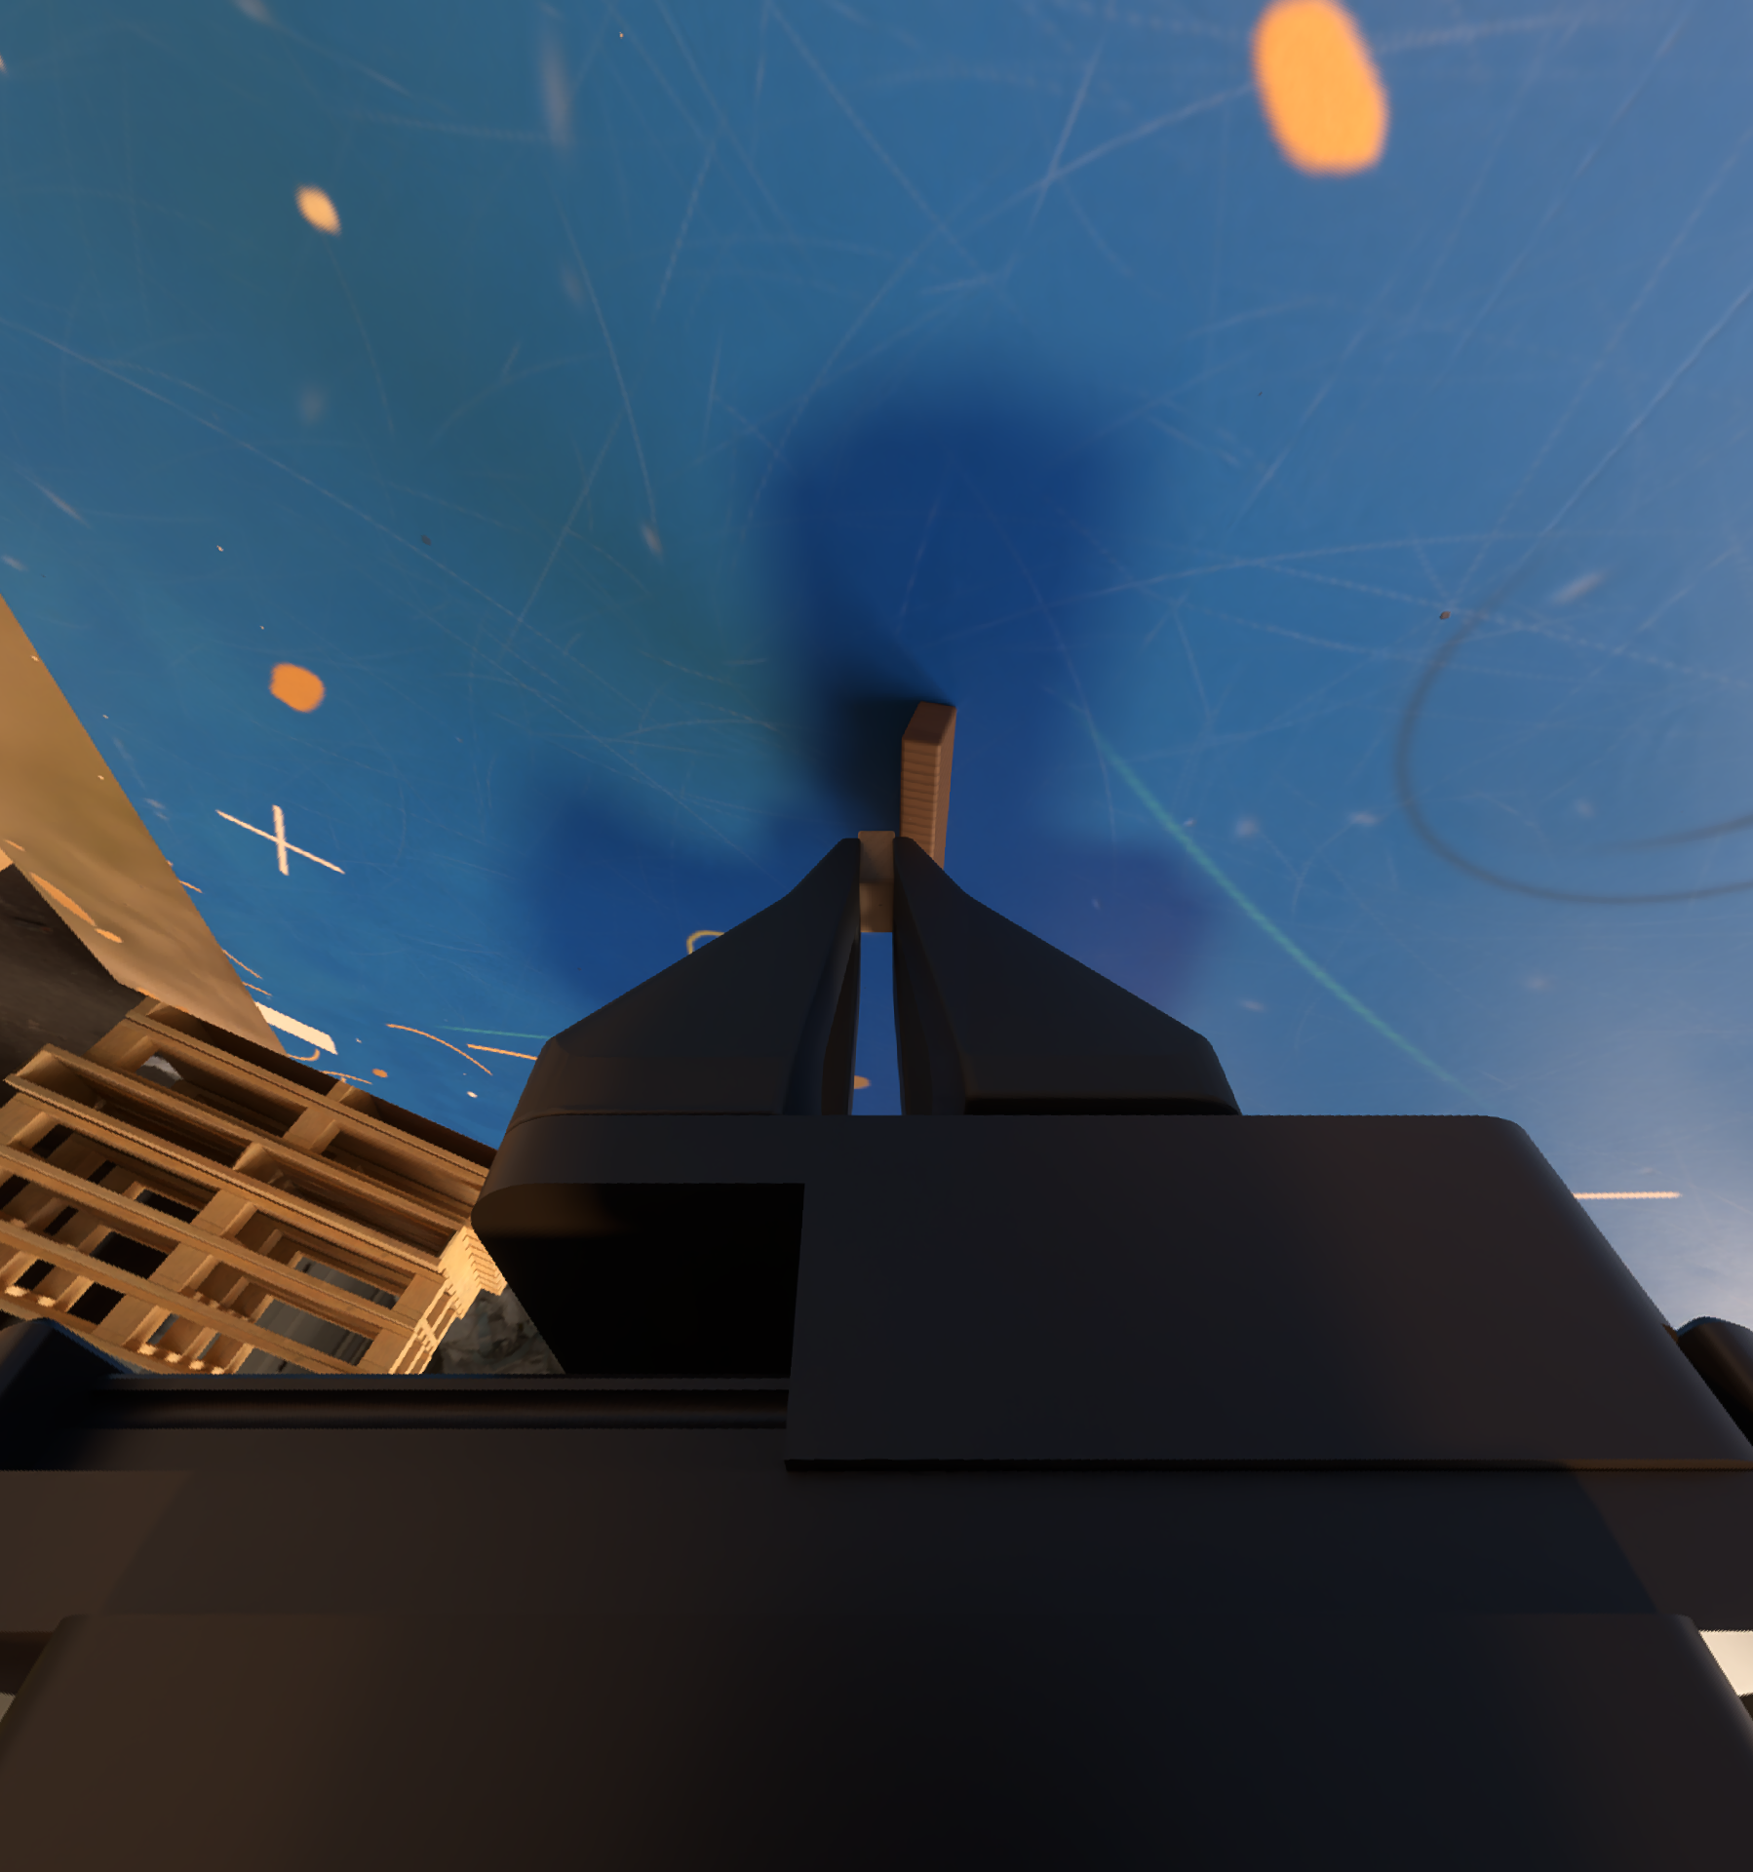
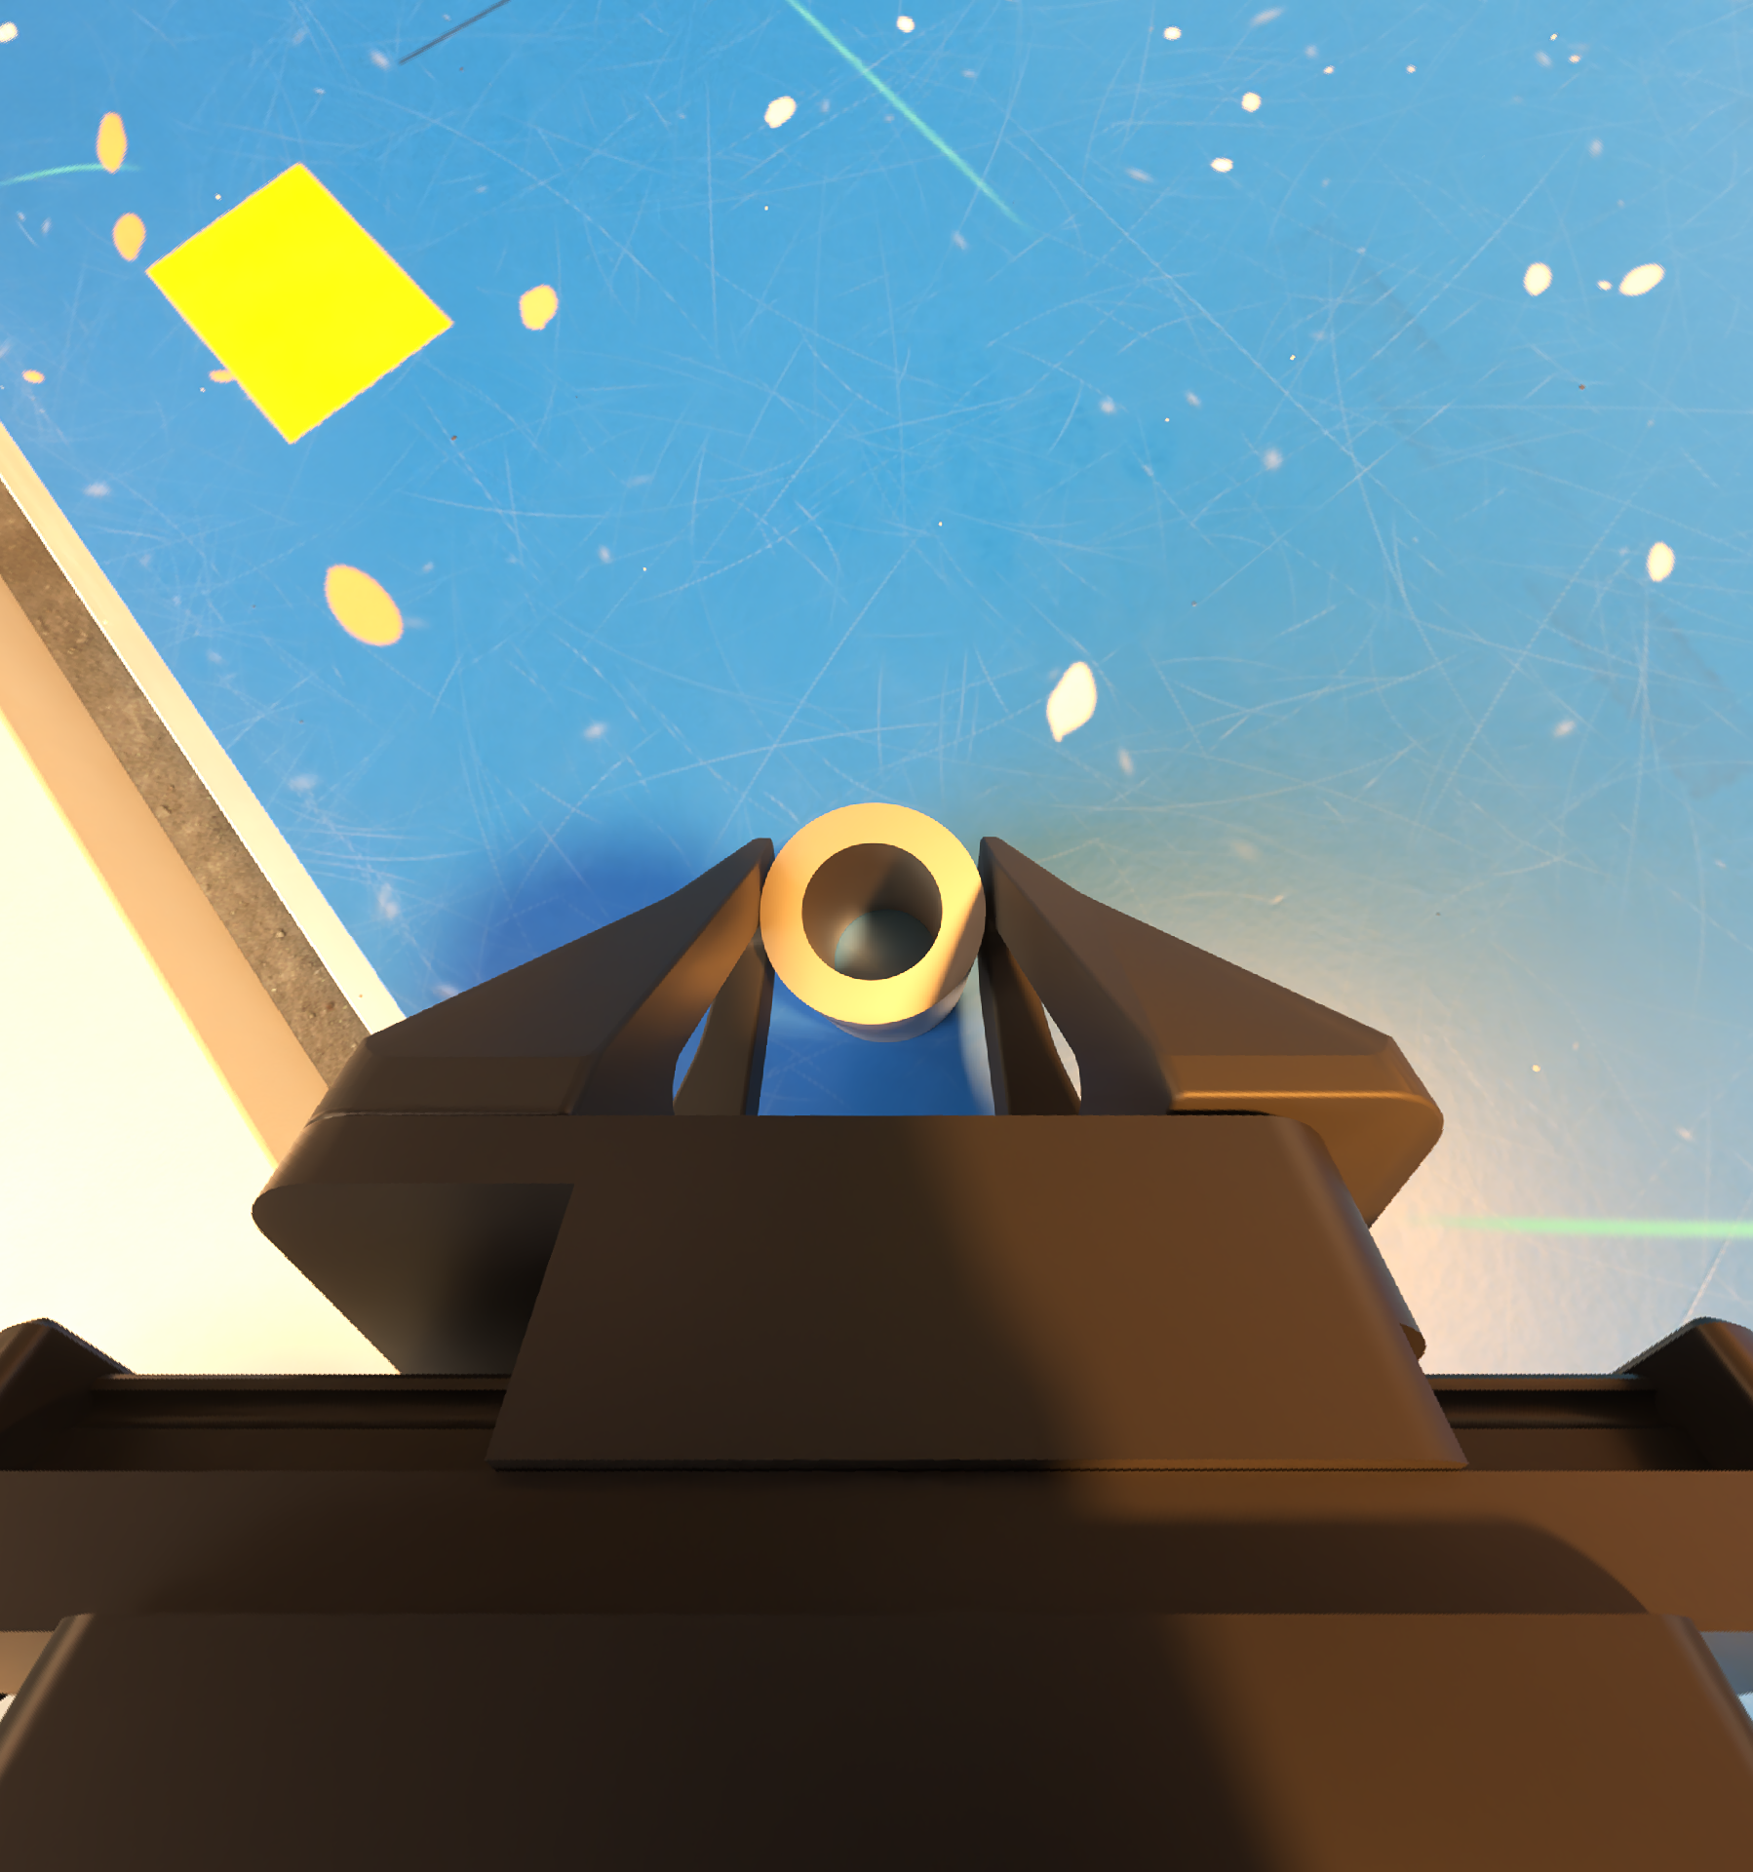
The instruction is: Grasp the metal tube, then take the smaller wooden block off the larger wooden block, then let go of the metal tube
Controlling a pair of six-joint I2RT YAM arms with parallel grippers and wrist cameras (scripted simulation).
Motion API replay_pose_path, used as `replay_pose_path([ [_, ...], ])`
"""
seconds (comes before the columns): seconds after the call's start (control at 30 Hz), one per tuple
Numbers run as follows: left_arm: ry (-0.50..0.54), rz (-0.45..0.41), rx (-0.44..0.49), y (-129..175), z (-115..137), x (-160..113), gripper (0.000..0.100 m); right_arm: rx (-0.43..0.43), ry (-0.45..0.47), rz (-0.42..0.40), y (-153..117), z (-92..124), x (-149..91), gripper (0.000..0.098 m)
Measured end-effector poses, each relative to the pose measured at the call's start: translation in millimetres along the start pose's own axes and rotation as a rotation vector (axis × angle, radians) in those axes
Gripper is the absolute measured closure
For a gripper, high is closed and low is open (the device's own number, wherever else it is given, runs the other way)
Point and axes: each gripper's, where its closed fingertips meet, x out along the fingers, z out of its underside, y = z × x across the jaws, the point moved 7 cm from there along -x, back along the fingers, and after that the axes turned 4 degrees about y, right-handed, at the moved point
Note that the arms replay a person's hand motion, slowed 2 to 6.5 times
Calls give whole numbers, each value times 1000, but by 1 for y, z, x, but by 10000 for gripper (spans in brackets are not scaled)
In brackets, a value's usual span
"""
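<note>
Blue table (image 2: pixel 1257 507); metal tube (image 2: pixel 871 920) between right end effector (image 2: pixel 872 891) fingers.

metal tube (image 2: pixel 871 917) length hidden behind its end face, wooden pallets (image 1: pixel 214 1205) cut by left edge

You're looking down at a blue tabletop (image 1: pixel 1257 425), scratched all over and speckled with pale orange paint spots. A flat yellow square (image 2: pixel 297 302) sits on it in the right wrist view. Past the table edge in the left wrist view there's a stack of wooden pallets (image 1: pixel 214 1205) on a dark floor. Light is warm and low, throwing soft dark shadows across the blue.
</note>
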Motion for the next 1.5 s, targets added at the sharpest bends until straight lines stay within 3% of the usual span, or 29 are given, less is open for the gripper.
replay_pose_path([
  [0.3,-10,-42,29,3,3,-2,948,5,7,-5,1,0,-1,649],
  [0.5,59,-81,-8,4,5,-22,948,4,10,-6,1,0,-1,651],
  [0.73,184,-156,-49,3,13,-66,948,0,10,-6,0,0,-1,652],
  [1.17,402,-387,-120,10,40,-165,948,-5,13,-6,-1,0,-2,656],
  [1.5,537,-537,-118,24,43,-230,948,-9,16,-3,-1,0,-2,656],
])
